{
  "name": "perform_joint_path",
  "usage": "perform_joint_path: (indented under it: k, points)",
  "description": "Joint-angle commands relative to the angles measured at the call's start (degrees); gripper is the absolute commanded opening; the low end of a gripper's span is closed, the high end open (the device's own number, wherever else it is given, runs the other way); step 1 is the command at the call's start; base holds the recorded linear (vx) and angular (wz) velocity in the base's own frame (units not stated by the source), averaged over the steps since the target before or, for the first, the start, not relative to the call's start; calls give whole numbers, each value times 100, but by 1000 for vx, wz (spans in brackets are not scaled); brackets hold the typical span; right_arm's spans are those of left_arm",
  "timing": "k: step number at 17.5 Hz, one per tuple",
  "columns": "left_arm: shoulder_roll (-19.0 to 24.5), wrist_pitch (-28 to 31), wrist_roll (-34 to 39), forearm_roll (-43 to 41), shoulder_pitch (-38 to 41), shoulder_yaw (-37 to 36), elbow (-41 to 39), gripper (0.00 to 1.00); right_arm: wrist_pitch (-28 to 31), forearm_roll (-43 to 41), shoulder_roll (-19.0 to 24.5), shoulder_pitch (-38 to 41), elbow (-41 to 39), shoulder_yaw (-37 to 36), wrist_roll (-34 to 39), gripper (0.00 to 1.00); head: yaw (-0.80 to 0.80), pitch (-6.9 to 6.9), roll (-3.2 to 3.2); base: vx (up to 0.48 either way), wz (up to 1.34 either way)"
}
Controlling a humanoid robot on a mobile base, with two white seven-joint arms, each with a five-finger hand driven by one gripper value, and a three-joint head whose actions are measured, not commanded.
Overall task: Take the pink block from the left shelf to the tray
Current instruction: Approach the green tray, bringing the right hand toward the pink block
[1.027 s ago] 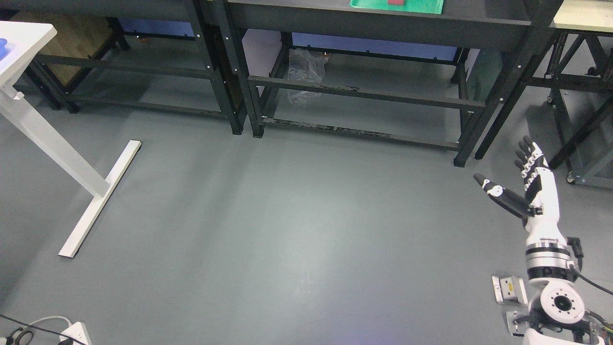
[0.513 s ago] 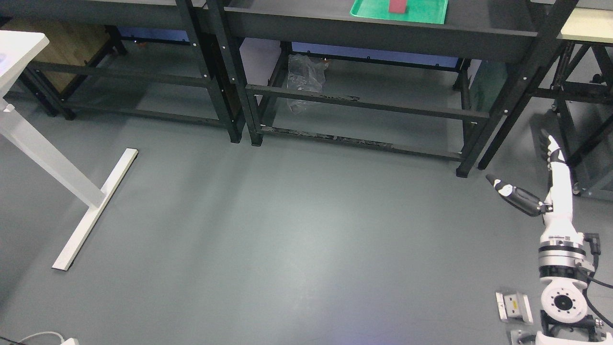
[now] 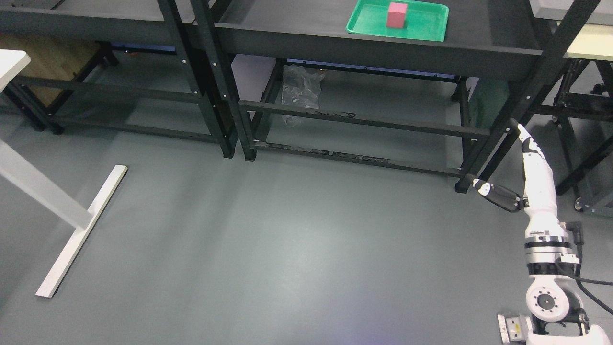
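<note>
A pink block (image 3: 397,15) stands upright inside a green tray (image 3: 431,28) on the black shelf (image 3: 306,24) at the top of the head view. My right hand (image 3: 507,167) is low at the right, far below and to the right of the tray, over the floor beside the shelf's leg. Its fingers are stretched out straight and its thumb sticks out to the left; it holds nothing. My left arm does not show.
A second black shelf (image 3: 96,19) stands at the upper left. A white table's leg and foot (image 3: 76,225) lie at the left. Crumpled clear plastic (image 3: 299,88) sits under the shelf. Another rack (image 3: 589,115) is at the far right. Grey floor (image 3: 287,249) fills the middle.
The camera has tilted up, so the whole scene slid down and the tray with the pink block came fully into view. My right hand turned edge-on and rose a little.
</note>
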Motion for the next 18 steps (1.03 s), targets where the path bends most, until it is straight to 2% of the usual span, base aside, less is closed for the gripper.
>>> perform_joint_path:
  k: [1, 4, 8, 18]
  points:
    - [100, -3, -3, -9, -122, 0, -100, 100, 257, 1355, -12, 144, -59, 96, -53, 99, 0, 0, 0, 186, -269]
    - [100, -3, -3, -9, -122, 0, -100, 100, 302, 1451, -12, 118, -50, 122, -62, 98, 0, 0, 0, 172, -227]
    - [100, -3, -3, -9, -122, 0, -100, 100, 337, 2128, 23, 74, -58, 227, -62, 98, 0, 0, 0, 210, -68]
    - [100, -3, -3, -9, -122, 0, -100, 100, 346, 1945, 225, -58, 3, 228, -71, 98, 0, -1, 0, 263, 36]
